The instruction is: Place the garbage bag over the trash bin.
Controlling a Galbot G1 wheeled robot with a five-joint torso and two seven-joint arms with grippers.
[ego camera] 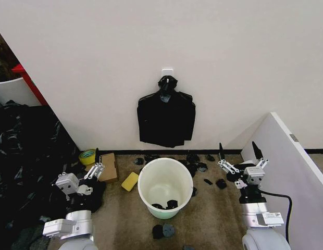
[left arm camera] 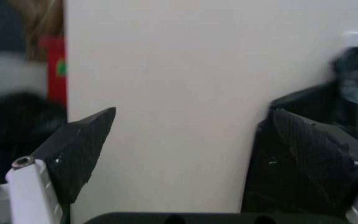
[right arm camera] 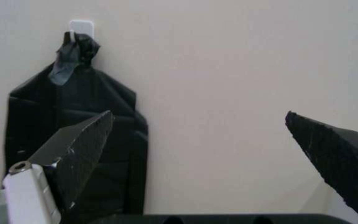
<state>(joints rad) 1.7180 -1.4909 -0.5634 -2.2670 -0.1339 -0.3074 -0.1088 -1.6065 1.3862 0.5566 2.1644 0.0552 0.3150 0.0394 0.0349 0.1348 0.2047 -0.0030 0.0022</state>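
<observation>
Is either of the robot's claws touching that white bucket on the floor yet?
Apart. In the head view, littered carpet separates the trash bin from the left gripper on one side and the right gripper on the other; both are open.

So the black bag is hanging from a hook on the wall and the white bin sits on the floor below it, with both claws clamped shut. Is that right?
Not quite: both claws are open, not shut. The head view shows the left gripper and right gripper with fingers spread, holding nothing. The rest holds: the black bag hangs from the hook, and the bin sits below.
</observation>
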